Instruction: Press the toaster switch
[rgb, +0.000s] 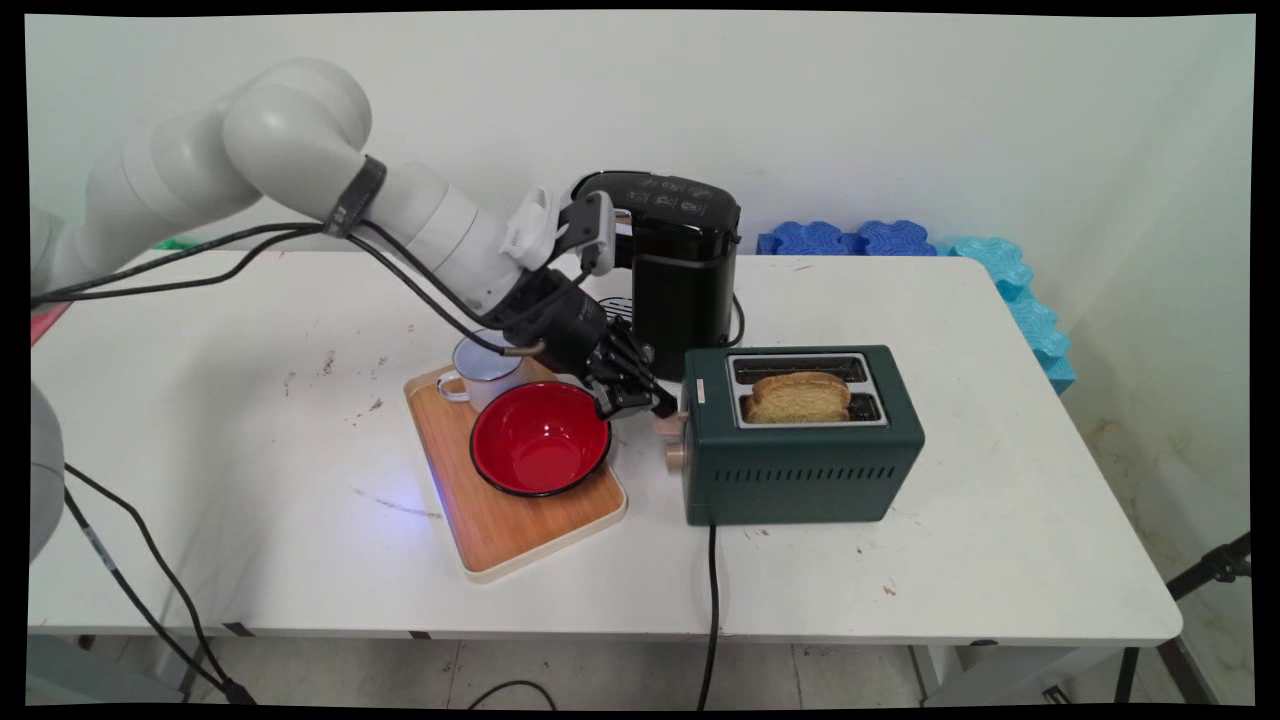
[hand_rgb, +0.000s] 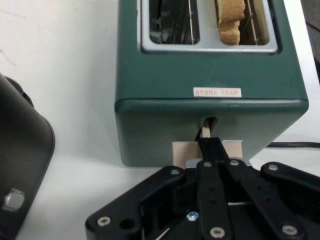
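The fingers (rgb: 648, 405) are drawn together, their tips on the pale wooden lever (hand_rgb: 207, 149) at the end face of the green toaster (rgb: 800, 440); I can't tell whether they grip it. A slice of toast (rgb: 800, 396) stands in the toaster's nearer slot. Left of the toaster lie a wooden tray (rgb: 500, 530) with a red bowl (rgb: 540, 440) and a white mug (rgb: 485, 368); behind the toaster stands a black coffee machine (rgb: 680, 270), all on the white worktop (rgb: 1000, 560)

The arm (rgb: 300, 170) reaches in from the left, angled down, its gripper (rgb: 640, 400) low with fingers brought together.
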